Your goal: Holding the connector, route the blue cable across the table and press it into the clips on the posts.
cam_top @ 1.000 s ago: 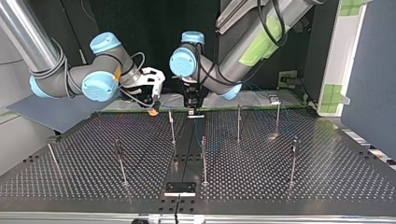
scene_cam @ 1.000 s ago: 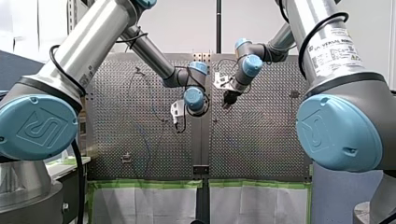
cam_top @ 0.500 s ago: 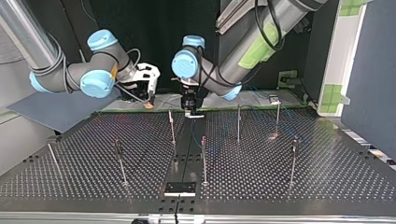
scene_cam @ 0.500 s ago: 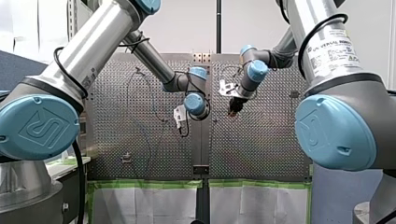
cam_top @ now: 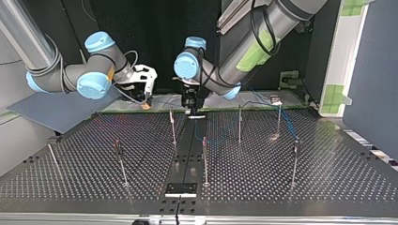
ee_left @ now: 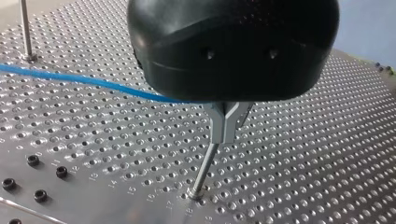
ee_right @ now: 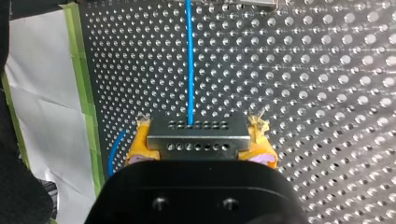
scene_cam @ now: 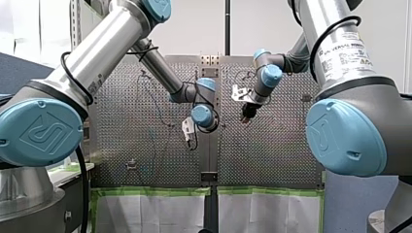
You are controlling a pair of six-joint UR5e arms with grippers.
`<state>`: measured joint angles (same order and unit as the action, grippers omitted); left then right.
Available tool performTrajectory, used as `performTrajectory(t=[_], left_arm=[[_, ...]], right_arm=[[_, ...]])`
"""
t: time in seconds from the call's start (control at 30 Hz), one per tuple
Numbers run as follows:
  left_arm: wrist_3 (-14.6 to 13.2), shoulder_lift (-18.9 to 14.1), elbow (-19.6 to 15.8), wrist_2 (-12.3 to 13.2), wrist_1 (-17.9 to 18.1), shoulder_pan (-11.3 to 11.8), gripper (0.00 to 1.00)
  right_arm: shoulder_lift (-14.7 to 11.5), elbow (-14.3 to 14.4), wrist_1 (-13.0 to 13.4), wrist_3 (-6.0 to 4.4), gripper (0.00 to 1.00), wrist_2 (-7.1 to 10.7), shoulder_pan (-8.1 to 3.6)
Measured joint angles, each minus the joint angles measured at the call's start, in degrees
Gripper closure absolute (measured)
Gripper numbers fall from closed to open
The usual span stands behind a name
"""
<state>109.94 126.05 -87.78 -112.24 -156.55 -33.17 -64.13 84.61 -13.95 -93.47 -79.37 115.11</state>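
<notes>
yellow-padded right end effector (ee_right: 200,145) — tight on the metal connector (ee_right: 197,132)

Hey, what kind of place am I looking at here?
Most likely a robotics lab bench: a perforated metal table with thin upright posts, my left arm and right arm over it, and a blue cable leading from a connector.

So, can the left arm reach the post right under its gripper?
Probably yes: my left gripper, pinching the blue cable, sits right over that post, with nothing between them.
</notes>
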Motion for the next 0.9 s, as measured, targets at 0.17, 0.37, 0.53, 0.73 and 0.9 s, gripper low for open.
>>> performTrajectory(t=[0.17,0.37,0.53,0.73,0.9], left_arm=[[0.6,0.1,0.1,0.7,1.0,0.1,1.00],[1.3,1.0,0.1,1.6,1.6,0.2,1.00],[1.6,2.8,0.6,2.4,2.3,0.4,1.00],[1.7,3.3,2.1,3.2,2.7,1.2,1.00],[1.8,3.3,3.2,4.0,2.7,1.9,1.00]], right_arm=[[1.6,0.0,0.1,0.24,1.00,0.38,-0.05],[2.6,0.0,0.3,0.17,1.00,0.45,-0.63],[3.0,0.0,0.6,0.01,1.00,0.61,-1.05],[4.1,-0.1,2.9,-1.24,1.00,1.84,-2.46],[5.3,-0.6,5.2,-1.44,1.00,2.24,-3.26]])
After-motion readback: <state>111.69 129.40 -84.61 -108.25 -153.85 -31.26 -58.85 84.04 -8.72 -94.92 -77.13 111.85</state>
